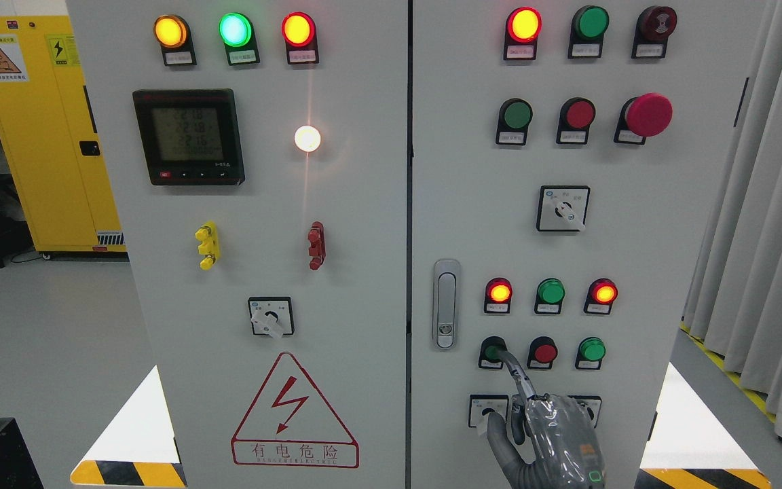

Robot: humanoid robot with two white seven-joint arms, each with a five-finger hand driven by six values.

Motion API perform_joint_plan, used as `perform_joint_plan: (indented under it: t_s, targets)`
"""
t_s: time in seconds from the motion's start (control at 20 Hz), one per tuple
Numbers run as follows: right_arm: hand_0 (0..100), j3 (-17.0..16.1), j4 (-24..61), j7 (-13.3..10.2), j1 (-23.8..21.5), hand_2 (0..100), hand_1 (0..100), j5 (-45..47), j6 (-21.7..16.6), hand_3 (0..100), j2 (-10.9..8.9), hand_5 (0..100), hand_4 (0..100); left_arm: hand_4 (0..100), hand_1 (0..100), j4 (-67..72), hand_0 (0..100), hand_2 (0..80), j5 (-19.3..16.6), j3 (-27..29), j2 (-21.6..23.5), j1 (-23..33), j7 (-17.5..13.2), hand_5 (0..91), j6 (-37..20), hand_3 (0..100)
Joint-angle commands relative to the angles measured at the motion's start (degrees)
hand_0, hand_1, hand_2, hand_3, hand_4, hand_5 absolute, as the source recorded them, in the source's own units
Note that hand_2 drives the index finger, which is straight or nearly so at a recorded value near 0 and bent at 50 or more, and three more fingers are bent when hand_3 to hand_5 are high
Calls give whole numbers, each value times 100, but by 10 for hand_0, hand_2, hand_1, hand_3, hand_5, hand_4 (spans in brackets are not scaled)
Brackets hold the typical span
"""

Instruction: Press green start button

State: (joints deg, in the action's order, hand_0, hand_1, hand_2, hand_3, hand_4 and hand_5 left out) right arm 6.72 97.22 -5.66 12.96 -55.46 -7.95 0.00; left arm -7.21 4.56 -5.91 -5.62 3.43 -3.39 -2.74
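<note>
Head view, electrical control cabinet (364, 285), 2 grey doors side by side.

Right hand (554, 435) enters at the bottom edge, right of the middle, in a grey glove-like covering. Index finger (516, 373) is extended up and to the left; its tip touches the green start button (493, 351), the leftmost in a row of 3 low on the right door. The other fingers are curled in toward the palm and hold nothing. The thumb (496, 441) lies lower left, over a rotary selector (487, 410) just beneath the button row; contact there cannot be told.

Same row: red button (544, 353) in the middle, another green button (592, 349) at right, both apart from the hand. Directly above the row sit 3 lamps: red lit, green unlit, red lit. Door latch (446, 303) stands just left of the pressed button.

Higher on the right door: a red mushroom button (647, 114) and a rotary switch (563, 209). Left door carries a digital meter (189, 136), 3 lit lamps on top and a red hazard triangle (294, 414) near the bottom.

Left hand is not seen.
</note>
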Motion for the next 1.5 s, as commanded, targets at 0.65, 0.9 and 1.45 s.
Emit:
perform_joint_plan:
  t_s: [0.65, 0.9, 1.45]
  targets:
    - [753, 57, 507, -66, -196, 0, 841, 0, -31, 982, 79, 1000, 993, 0, 556, 0, 120, 0, 1, 2, 0, 0, 4, 0, 1, 0]
    - [787, 189, 798, -66, -337, 0, 834, 9, -31, 985, 88, 1000, 1000, 0, 556, 0, 120, 0, 1, 2, 0, 0, -4, 0, 1, 0]
    - [815, 620, 1509, -5, -934, 0, 793, 2808, -40, 238, 97, 381, 323, 0, 556, 0, 120, 0, 1, 2, 0, 0, -4, 0, 1, 0]
